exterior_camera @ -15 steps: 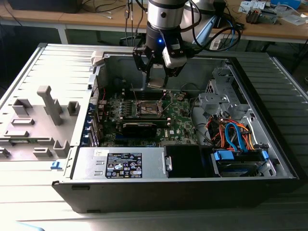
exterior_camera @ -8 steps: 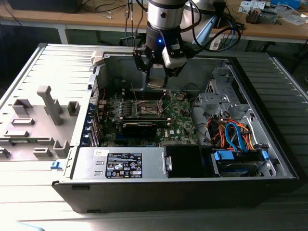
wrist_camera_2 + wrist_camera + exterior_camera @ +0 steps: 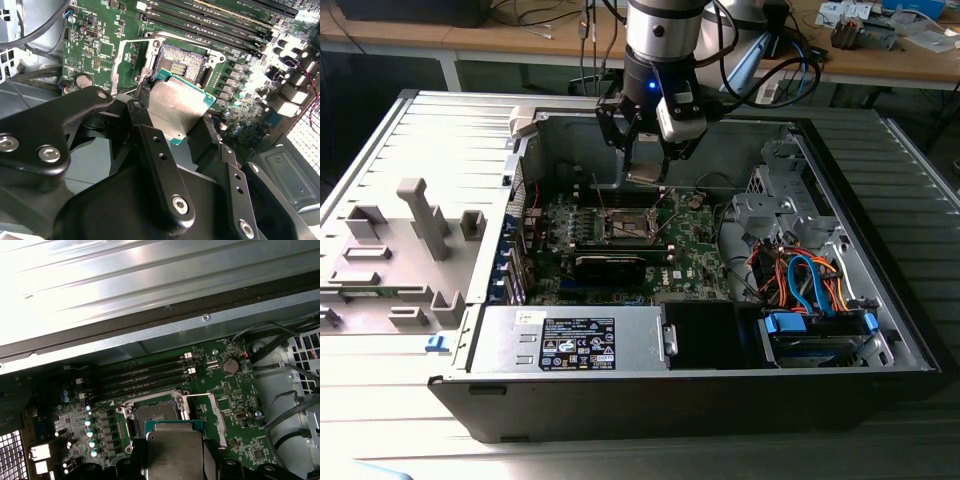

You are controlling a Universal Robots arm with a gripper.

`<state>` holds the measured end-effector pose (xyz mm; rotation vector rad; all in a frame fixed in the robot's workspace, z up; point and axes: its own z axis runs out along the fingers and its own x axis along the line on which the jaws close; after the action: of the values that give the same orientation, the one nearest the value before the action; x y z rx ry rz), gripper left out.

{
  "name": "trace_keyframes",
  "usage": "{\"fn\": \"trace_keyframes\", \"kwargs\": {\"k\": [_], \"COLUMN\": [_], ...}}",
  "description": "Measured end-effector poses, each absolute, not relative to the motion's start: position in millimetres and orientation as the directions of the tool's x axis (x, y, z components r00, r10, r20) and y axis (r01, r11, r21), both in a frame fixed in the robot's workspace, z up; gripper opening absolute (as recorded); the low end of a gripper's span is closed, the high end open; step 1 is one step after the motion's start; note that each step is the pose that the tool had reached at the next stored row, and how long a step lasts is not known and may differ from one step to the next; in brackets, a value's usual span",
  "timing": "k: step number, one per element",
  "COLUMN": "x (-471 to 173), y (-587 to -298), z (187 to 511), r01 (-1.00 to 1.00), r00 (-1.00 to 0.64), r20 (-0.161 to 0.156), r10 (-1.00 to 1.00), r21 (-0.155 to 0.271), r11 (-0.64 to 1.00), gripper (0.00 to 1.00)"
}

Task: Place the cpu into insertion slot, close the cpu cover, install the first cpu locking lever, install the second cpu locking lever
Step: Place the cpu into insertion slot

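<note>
My gripper (image 3: 645,172) hangs inside the open computer case, shut on the cpu (image 3: 646,177), a flat silvery square chip with a green edge. In both wrist views the cpu (image 3: 177,107) (image 3: 175,450) sits between the black fingers (image 3: 142,107), held level a little above the board. The insertion slot (image 3: 180,62) (image 3: 152,415) (image 3: 625,225) is a dark square socket on the green board, uncovered, just ahead of the chip. The cpu cover (image 3: 202,410) (image 3: 125,62), a thin silver frame, is swung open beside the slot.
Long memory slots (image 3: 145,377) run beside the socket. A coin battery (image 3: 230,365) sits near black cables. A black heatsink block (image 3: 610,265), the power supply box (image 3: 570,340) and a drive cage with orange and blue cables (image 3: 810,290) fill the case. Grey fixtures (image 3: 420,220) stand outside it.
</note>
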<state>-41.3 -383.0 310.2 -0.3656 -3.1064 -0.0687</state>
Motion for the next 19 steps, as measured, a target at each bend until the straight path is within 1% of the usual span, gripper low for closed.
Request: {"fn": "trace_keyframes", "kwargs": {"k": [19], "x": [-41.2], "y": [-383.0], "z": [310.1], "r01": [0.248], "r00": [-0.969], "r20": [0.018], "r10": [0.248], "r21": [0.042], "r11": [0.968], "gripper": [0.55]}}
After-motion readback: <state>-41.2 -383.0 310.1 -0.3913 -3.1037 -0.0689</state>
